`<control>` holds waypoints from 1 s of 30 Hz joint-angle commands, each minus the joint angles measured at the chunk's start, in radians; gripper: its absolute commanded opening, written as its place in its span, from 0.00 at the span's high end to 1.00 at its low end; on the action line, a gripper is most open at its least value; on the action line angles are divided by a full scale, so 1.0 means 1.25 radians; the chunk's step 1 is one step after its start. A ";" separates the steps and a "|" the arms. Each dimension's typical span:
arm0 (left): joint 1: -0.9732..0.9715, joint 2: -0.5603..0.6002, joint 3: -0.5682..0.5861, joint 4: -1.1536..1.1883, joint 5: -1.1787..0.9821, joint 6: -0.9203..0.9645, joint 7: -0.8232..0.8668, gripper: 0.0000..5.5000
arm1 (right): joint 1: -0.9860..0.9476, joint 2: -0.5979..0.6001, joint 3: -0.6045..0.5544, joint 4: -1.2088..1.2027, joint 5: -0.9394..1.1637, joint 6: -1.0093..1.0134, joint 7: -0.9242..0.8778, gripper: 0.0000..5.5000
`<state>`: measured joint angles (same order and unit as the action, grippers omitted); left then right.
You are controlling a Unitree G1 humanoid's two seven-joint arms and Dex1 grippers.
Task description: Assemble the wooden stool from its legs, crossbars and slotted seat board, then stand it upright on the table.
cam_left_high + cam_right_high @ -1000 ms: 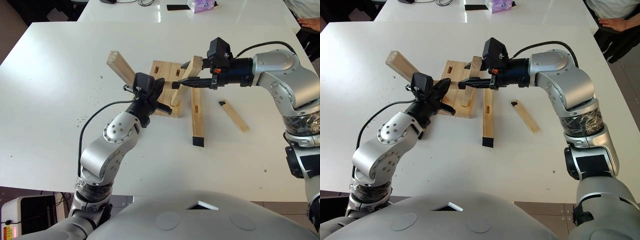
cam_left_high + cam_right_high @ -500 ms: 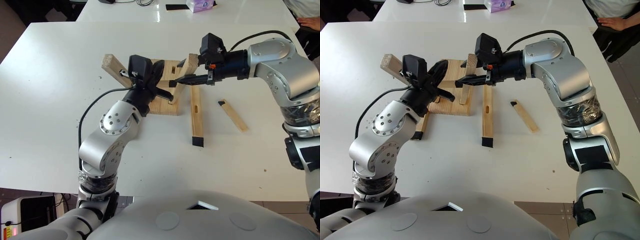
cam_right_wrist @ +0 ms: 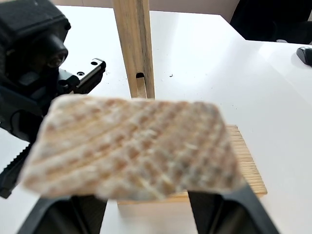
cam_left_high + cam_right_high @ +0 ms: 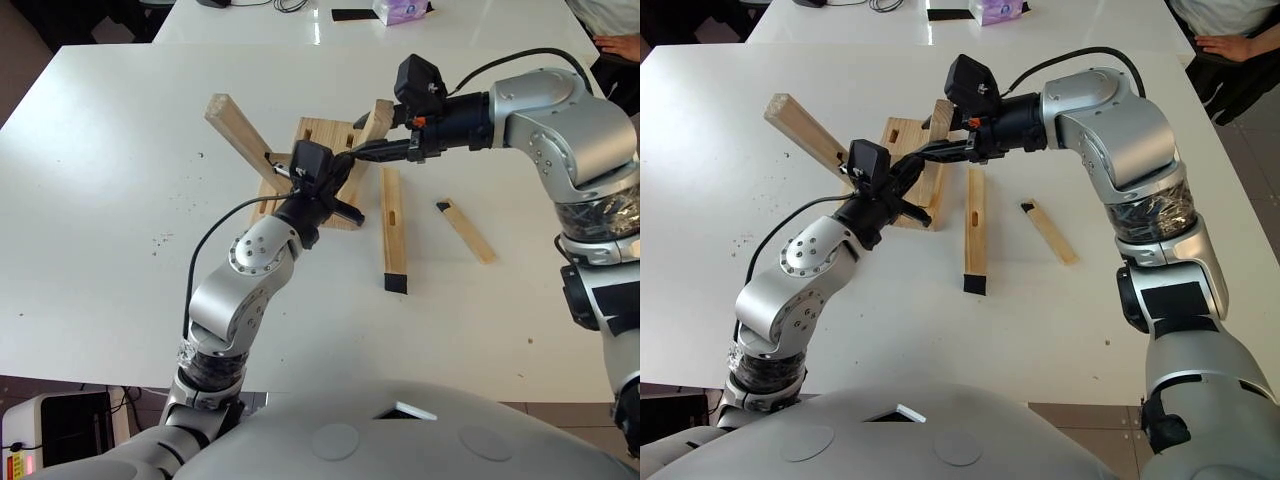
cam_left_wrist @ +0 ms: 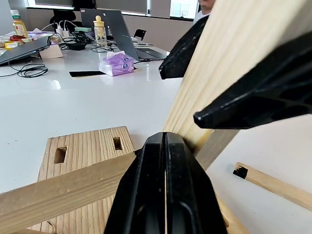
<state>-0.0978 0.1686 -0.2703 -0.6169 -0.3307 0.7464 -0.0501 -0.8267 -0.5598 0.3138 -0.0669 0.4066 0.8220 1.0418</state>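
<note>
- Fingers (image 3: 217, 209) of the right gripper (image 4: 372, 150) are clenched on a leg (image 4: 379, 112) a little below its top end. They hold it tilted above the seat board (image 5: 92, 146).
- Fingers of the left gripper (image 5: 165, 146) are pressed together, tips against a crossbar (image 5: 73, 187). I cannot tell whether they pinch anything.
- Handling, as a judgement: the leg looks like solid softwood, stiff and fairly light. Its sawn faces are dry and should not slip in a firm hold.
- A grip on the two flat sides near mid-length seems best. That leaves the slots and the end free, and it turns the bar less than a hold near one end.
- The crossbar runs on to a second leg (image 4: 235, 125), which juts up and away over the desk (image 4: 120, 180). A push on either leg will likely twist this joined frame, and the thin tenon ends look like the parts most easily chipped.
- The seat board lies flat on the desk under both grippers, and square slots are visible near its far edge.
- All the parts are pale, unfinished wood with straight grain and square edges.
- A third leg (image 4: 394, 235) lies flat just beside the board, with a long slot in it and a dark cap on its near end.
- A short crossbar (image 4: 468, 232) lies apart, further to the right.
</note>
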 commanded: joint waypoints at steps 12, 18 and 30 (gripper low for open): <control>-0.071 -0.062 0.152 -0.044 -0.053 0.074 0.054 1.00 | 0.020 -0.011 0.015 0.010 -0.033 -0.014 0.017 0.63; 0.047 -0.016 0.051 0.080 0.020 0.099 0.038 1.00 | -0.023 0.000 0.005 0.005 -0.011 0.020 0.032 0.63; -0.163 -0.103 0.218 -0.120 -0.052 0.034 0.078 1.00 | -0.020 -0.011 0.001 -0.024 -0.006 0.046 0.045 0.63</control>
<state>-0.2366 0.0485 -0.0259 -0.7197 -0.3799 0.7884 0.0319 -0.8407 -0.5630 0.3109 -0.0874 0.3819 0.8648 1.0744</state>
